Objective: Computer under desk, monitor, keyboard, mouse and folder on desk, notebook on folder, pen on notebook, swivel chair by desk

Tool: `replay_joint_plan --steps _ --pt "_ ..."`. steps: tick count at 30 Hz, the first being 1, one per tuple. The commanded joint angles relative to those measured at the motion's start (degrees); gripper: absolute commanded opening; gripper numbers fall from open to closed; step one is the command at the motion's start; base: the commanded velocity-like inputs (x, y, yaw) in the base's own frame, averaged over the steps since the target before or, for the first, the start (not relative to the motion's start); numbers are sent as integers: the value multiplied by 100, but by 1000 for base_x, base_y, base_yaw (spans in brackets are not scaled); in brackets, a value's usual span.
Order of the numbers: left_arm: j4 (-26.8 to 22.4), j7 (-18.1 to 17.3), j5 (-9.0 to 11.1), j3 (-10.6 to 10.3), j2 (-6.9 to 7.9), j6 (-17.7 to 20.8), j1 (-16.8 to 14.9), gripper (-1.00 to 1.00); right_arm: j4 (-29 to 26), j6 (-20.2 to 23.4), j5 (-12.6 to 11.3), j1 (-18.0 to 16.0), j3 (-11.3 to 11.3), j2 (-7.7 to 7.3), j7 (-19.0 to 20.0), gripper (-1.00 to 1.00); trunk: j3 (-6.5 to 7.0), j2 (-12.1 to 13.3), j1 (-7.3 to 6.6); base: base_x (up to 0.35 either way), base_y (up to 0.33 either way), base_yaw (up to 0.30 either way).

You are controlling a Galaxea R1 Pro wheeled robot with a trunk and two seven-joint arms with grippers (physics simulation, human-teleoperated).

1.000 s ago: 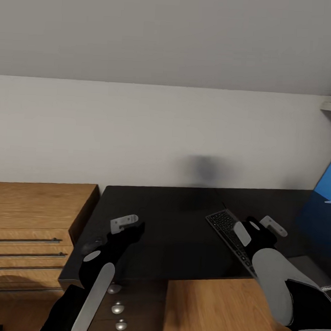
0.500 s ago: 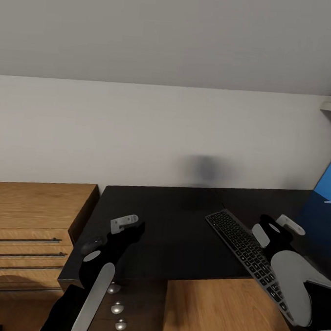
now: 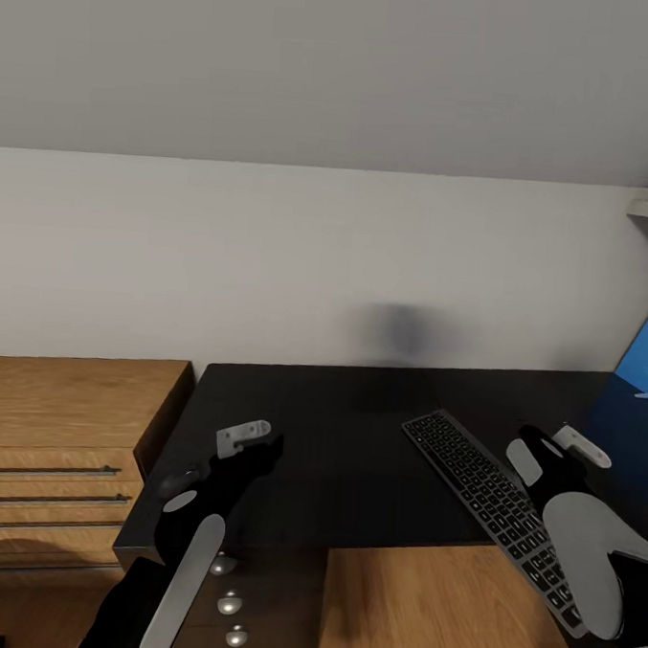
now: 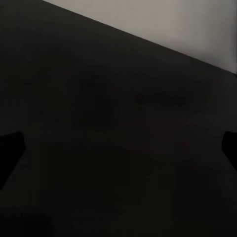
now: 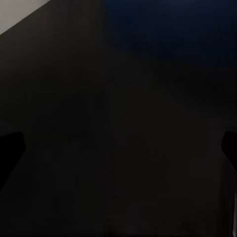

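Item: keyboard [image 3: 493,504], slim, full-width, black keys in a silver-grey frame. Location: lying flat on the glossy black surface [image 3: 337,430], set diagonally, its near end reaching past the front edge above the light-wood top below. Handling, as judged: light, rigid, low in profile, so there is little height to pinch from above; the polished top looks slick, so it should slide readily and could skate away under a sideways push. Best hold is probably across the short width of the frame at mid-length, or at the overhanging near end, where a finger can pass beneath; keys are the fragile part and are best not squeezed. Right tool [image 3: 558,451]: just beside the keyboard's far-right edge, low over the surface, spread wide, holding nothing. Left tool [image 3: 250,436]: over the surface's left portion, well apart from the keyboard, also wide and empty. Adjacent: blue panel [image 3: 647,368] at the right margin, identity uncertain; light-wood cabinet [image 3: 69,414] to the left.
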Motion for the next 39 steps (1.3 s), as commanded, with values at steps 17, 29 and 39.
replay_joint_plan --steps 17,29,39 --pt "-7 47 60 -7 -2 8 -5 100 -25 616 -1087 -4 -72 -286 -6 100 -6 -3 0 0 0 0" --pt "-7 61 69 -6 -8 1 -5 100 -34 680 -1550 -4 -128 -294 -22 100 -6 -3 0 0 0 0" --pt "-7 64 71 -6 -8 4 -5 100 -32 734 -1838 -4 -148 -294 -31 100 -6 -3 0 0 0 0"
